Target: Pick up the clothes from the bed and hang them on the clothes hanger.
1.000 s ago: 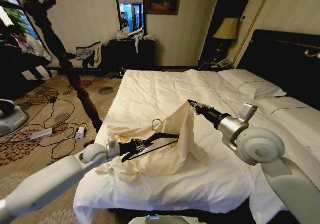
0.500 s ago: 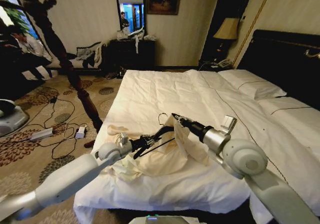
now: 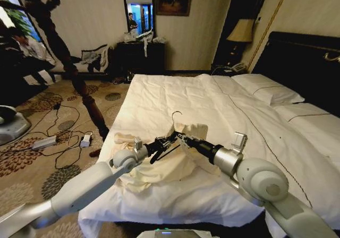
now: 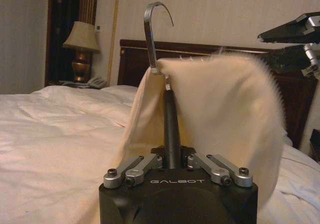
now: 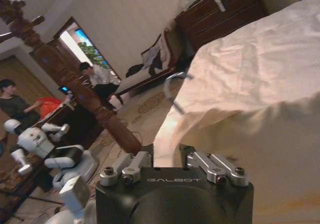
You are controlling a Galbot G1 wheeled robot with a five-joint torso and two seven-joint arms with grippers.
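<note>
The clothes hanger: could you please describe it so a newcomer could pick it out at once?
On the large white-sheeted bed, look near the foot edge, where a cream garment lies bunched. The thin black clothes hanger rises from it, clamped by the left tool; its silvery wire hook sets it apart.

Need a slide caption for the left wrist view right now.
Left gripper shut on the clothes hanger, cream garment draped over it, above the bed.
</note>
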